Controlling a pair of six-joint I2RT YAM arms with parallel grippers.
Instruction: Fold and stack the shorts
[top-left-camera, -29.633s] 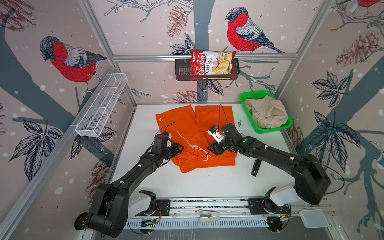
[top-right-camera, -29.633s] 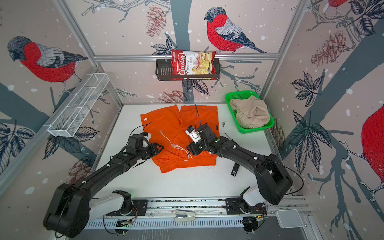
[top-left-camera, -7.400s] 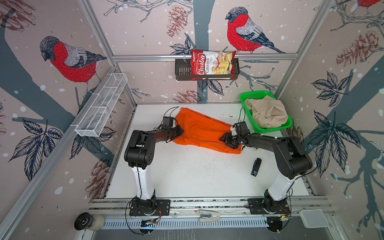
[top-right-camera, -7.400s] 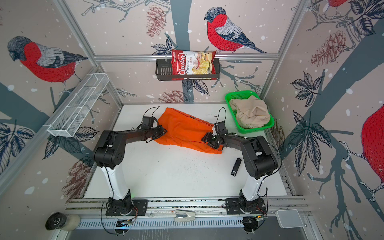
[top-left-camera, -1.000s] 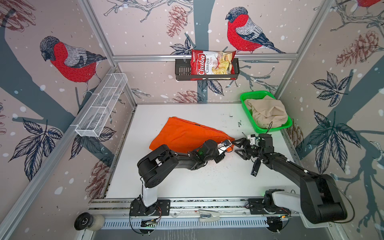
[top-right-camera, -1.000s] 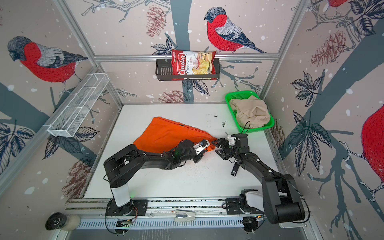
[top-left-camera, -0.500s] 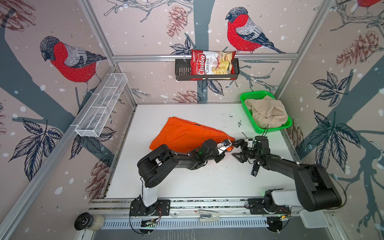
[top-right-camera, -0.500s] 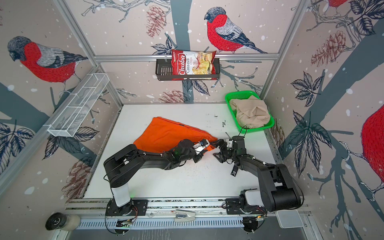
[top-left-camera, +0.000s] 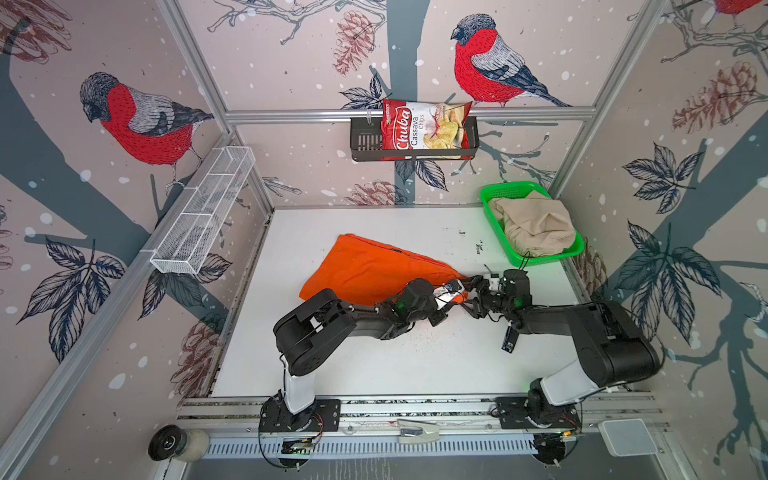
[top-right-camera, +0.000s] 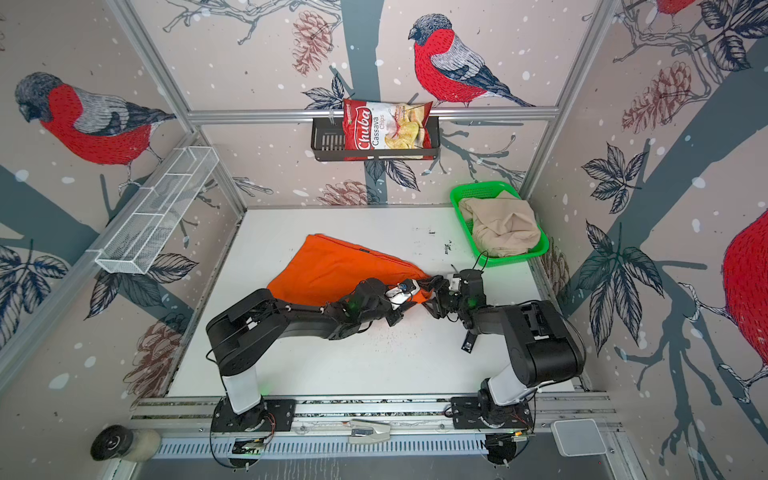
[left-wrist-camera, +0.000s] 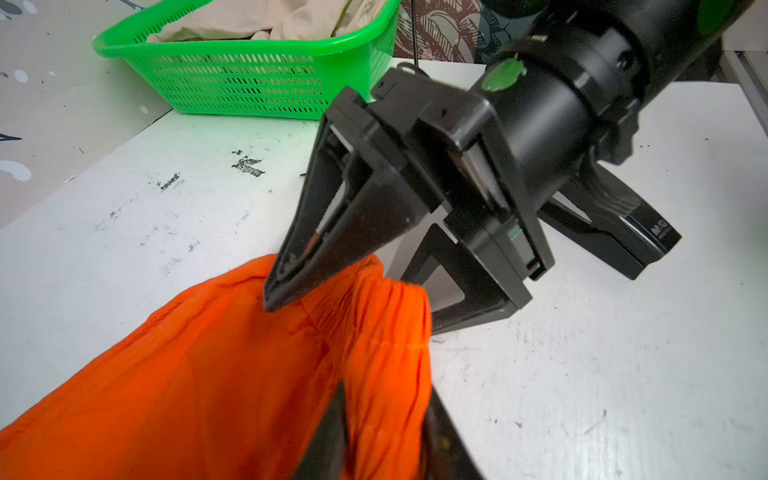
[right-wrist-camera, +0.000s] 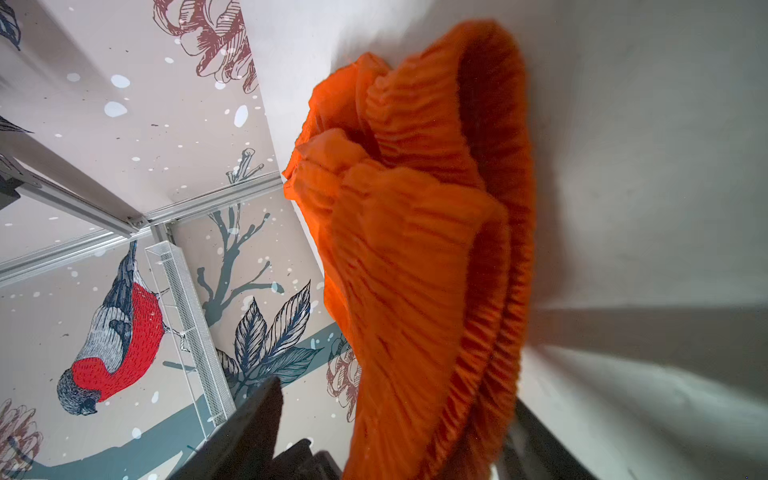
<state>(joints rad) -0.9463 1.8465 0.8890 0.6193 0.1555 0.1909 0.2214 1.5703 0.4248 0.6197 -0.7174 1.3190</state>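
Note:
The orange shorts (top-left-camera: 374, 270) (top-right-camera: 336, 270) lie folded mid-table, tapering to a gathered waistband tip at the right. My left gripper (top-left-camera: 460, 296) (top-right-camera: 419, 297) sits at that tip; in the left wrist view a waistband fold (left-wrist-camera: 386, 353) fills the gap between its fingers (left-wrist-camera: 338, 415). My right gripper (top-left-camera: 470, 296) (top-right-camera: 430, 296) faces it, open, straddling the same tip (right-wrist-camera: 415, 249): one finger (left-wrist-camera: 291, 274) rests on the cloth, the other is in the air above the table. The beige shorts (top-left-camera: 536, 228) (top-right-camera: 505, 226) lie bunched in the green basket (top-left-camera: 544, 257).
The green basket (top-right-camera: 511, 258) (left-wrist-camera: 249, 83) stands at the back right corner. A small black object (top-left-camera: 509, 338) (left-wrist-camera: 615, 232) lies on the table beside the right arm. On the walls hang a rack with a chips bag (top-left-camera: 424, 131) and a white wire shelf (top-left-camera: 203, 216).
My right gripper has moved right and down to the orange shorts' tip and now straddles it. The left arm has moved right to the tip.

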